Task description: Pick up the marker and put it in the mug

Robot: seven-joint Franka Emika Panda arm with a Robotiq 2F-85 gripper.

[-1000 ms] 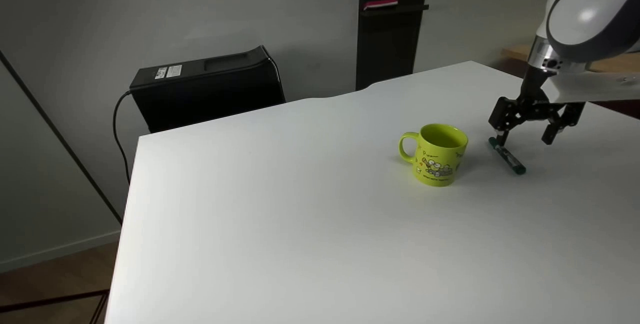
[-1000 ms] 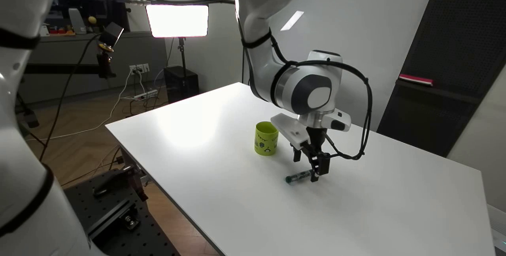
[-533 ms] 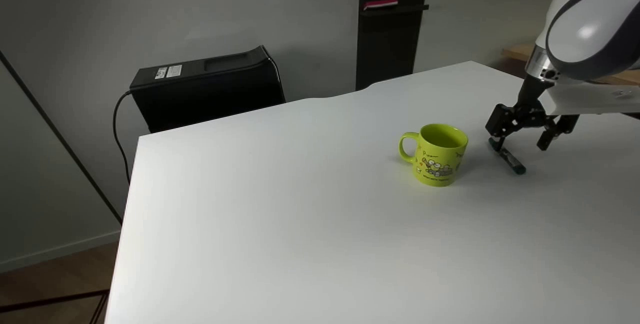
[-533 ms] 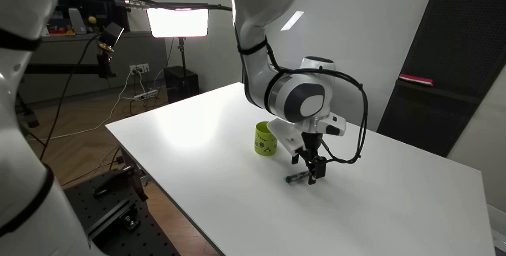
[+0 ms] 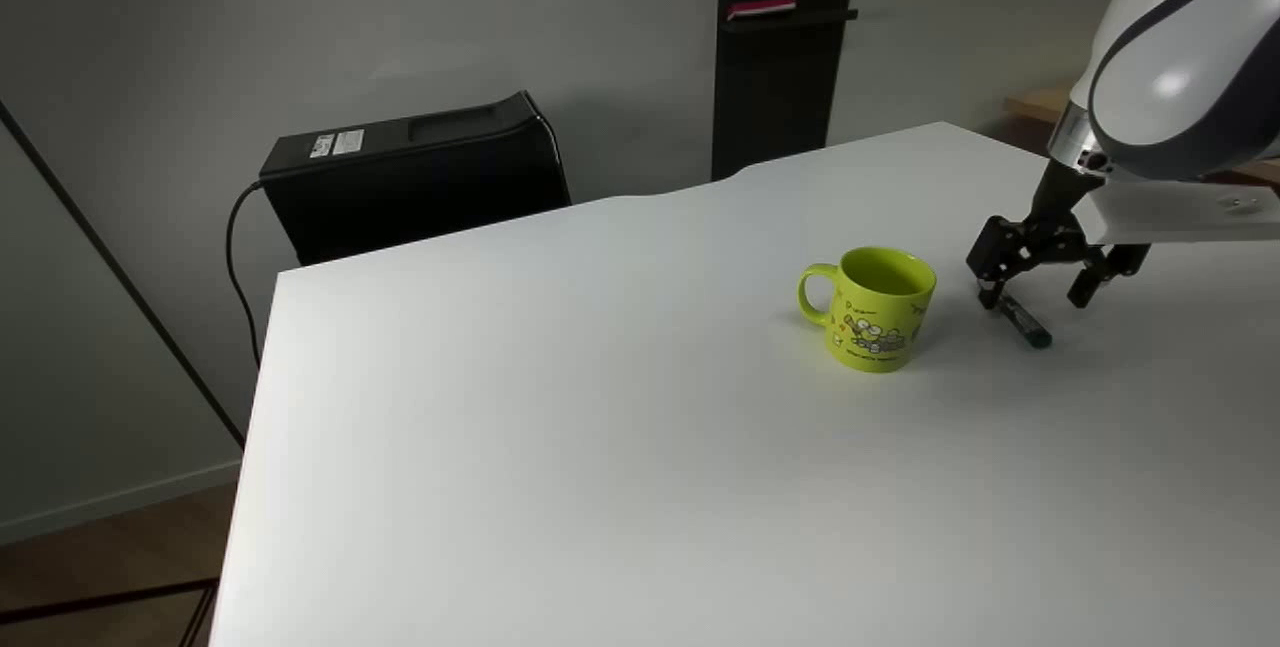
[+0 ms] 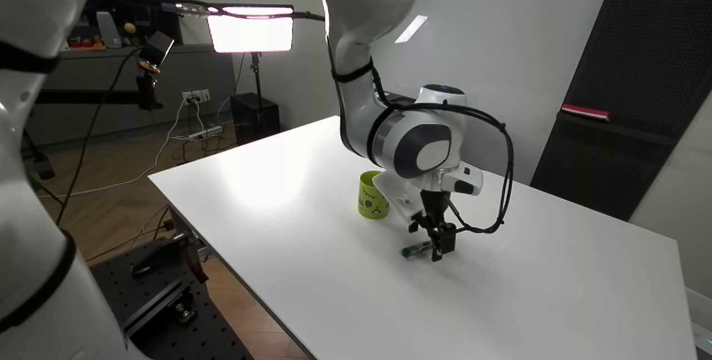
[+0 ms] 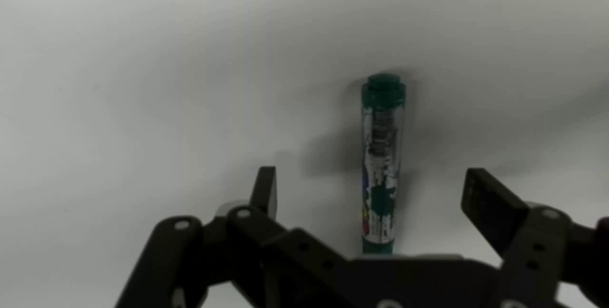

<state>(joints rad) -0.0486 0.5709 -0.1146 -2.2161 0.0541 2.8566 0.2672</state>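
The dark green marker point(image 5: 1026, 322) lies flat on the white table, to the right of the mug in an exterior view. It also shows in an exterior view point(image 6: 416, 249), partly hidden by a finger, and in the wrist view point(image 7: 382, 136), where its near end is hidden behind the gripper's body. The yellow-green mug point(image 5: 880, 327) stands upright; it shows in an exterior view point(image 6: 372, 201) too, partly covered by the arm. My gripper point(image 7: 371, 174) is open, low over the table. Its fingers point(image 7: 492, 205) stand on either side of the marker, apart from it.
The white table point(image 5: 560, 427) extends widely around the mug. A black box-shaped device point(image 5: 410, 177) stands behind the table's far edge. A black cable point(image 6: 503, 182) loops out from the arm. A lit lamp panel point(image 6: 250, 31) stands beyond the table.
My gripper has moved down toward the table, and slightly left in both exterior views, still open. The marker and the mug have not moved.
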